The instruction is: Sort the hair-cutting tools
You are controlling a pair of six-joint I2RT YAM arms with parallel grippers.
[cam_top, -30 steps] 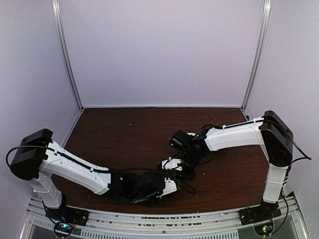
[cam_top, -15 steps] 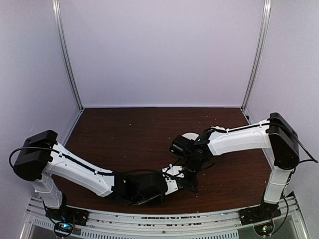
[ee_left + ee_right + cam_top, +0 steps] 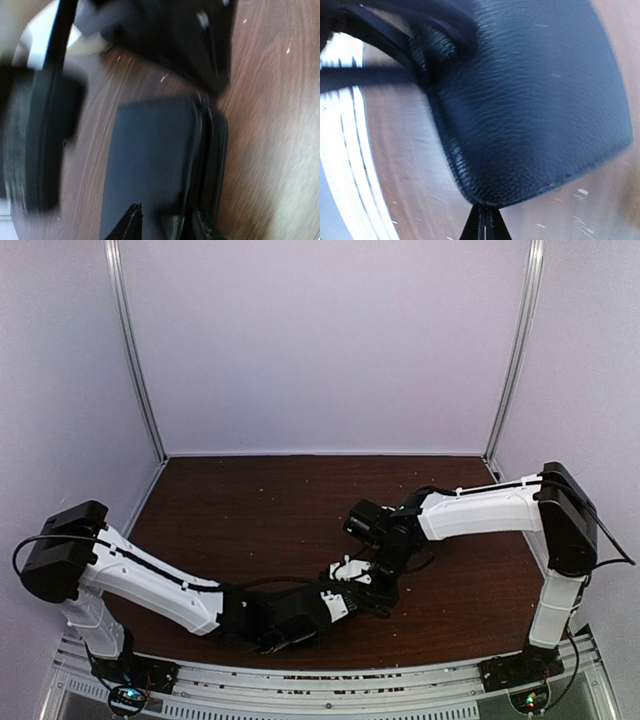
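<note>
The right arm (image 3: pixel 470 515) has been raised a touch and drawn back in the last half second, after a short dip toward the black case (image 3: pixel 535 100). The left arm (image 3: pixel 150 580) has been pulled a shade toward its own base. Nothing is seen to have been carried off by either move, so the sorting is judged no further along. The case is still lying flat on the worktop (image 3: pixel 250 500).

The right jaws are pressed together, tips meeting just off the case's rounded corner, and nothing is pinched between them. The left jaws appear spread, one tip to each side of the case's near end. That view is blurred, though, and contact cannot be confirmed.

As for the hair-cutting tools, no scissors or sticks can be made out in any view. They are judged to be hidden, either inside the case or under the two wrists crowded over it. Until the case is opened or shifted, nothing is offered to either pair of jaws.
</note>
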